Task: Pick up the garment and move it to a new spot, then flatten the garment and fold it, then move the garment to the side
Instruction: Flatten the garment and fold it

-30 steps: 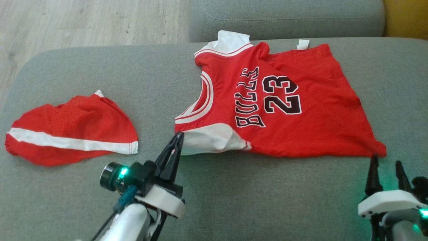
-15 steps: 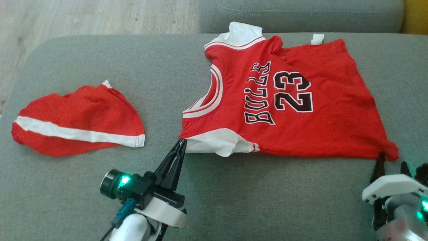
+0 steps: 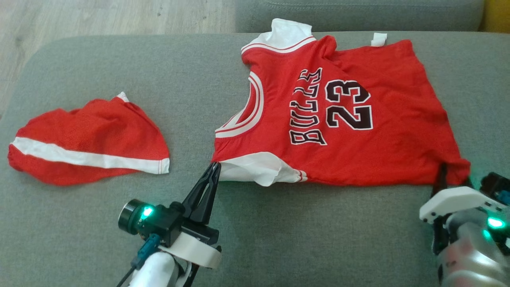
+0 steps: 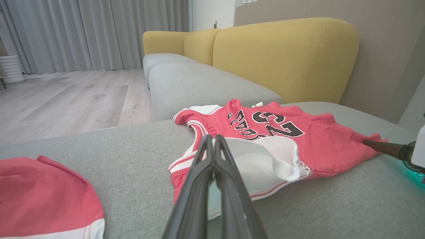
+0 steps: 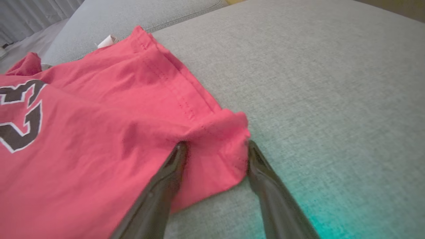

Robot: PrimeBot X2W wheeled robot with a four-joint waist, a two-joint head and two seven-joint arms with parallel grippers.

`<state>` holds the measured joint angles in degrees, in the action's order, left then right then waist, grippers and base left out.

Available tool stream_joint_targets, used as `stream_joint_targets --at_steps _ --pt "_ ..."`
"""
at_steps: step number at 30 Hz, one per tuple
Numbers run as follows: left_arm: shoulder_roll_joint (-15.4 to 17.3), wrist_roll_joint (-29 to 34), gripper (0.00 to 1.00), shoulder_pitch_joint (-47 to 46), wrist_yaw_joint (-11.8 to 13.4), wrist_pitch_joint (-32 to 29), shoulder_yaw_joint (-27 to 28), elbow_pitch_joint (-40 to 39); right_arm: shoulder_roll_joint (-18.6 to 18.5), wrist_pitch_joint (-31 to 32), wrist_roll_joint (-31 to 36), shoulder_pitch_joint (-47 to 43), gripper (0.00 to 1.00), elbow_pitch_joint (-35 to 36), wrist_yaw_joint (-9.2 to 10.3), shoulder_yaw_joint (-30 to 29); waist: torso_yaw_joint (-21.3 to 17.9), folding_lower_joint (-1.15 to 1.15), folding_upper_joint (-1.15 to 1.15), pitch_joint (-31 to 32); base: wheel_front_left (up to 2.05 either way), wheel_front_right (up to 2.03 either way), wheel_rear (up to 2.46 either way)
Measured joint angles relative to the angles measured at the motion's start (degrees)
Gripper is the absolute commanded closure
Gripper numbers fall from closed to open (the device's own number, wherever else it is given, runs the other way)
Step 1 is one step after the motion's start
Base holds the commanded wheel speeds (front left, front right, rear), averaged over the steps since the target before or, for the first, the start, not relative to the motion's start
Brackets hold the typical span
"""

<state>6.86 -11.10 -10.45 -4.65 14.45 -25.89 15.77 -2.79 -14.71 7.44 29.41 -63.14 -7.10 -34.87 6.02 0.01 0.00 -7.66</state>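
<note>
Your jersey (image 3: 398,99) is red and reads "BULLS" (image 3: 306,107) and "23" (image 3: 348,105) in black letters edged in white. In the head view the writing runs from 6 toward 12 o'clock. A small white label (image 3: 378,39), with nothing legible on it, pokes out at the jersey's 12 o'clock edge. The jersey lies spread on the sofa seat (image 3: 318,239), at about 2 o'clock from the middle of the head view, with its neck toward 9 and its hem toward 3.

Your left tool (image 3: 215,164), at 7 o'clock, has its fingers pressed together and its tips against the white lining (image 3: 255,169) of the near armhole. You cannot tell whether any cloth is caught between them. Your right tool (image 5: 216,144), at 4 o'clock, is spread and straddles the jersey's near hem corner. One fingertip is on the red cloth and the other is on the seat just beside the corner.

At 9 o'clock, well apart from the jersey, lies a red garment (image 3: 91,135) with a white stripe. The seat is grey fabric. Around it you see a pale wood floor (image 3: 99,16), grey curtains (image 4: 83,33) and a yellow backrest (image 4: 285,56).
</note>
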Motion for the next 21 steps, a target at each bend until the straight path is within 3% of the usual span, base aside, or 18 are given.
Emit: stream_joint_targets --at_steps 9,16,21 --pt "0.12 1.29 1.00 0.25 -0.47 0.00 2.90 -2.75 0.05 0.08 -5.05 0.30 1.00 3.68 0.00 11.46 -1.76 0.00 0.00 2.19 0.00 0.00 0.00" --pt "0.37 2.04 1.00 0.01 -0.88 0.01 7.64 -7.94 -0.21 0.08 -8.87 0.30 1.00 14.30 0.00 21.78 -4.18 0.00 0.00 4.60 0.00 0.00 0.00" --pt "0.52 2.01 1.00 -3.15 -1.01 0.03 11.29 -11.31 -3.64 3.41 -14.19 0.54 1.00 23.87 0.00 30.38 -5.66 -0.01 0.00 6.61 0.00 0.00 0.00"
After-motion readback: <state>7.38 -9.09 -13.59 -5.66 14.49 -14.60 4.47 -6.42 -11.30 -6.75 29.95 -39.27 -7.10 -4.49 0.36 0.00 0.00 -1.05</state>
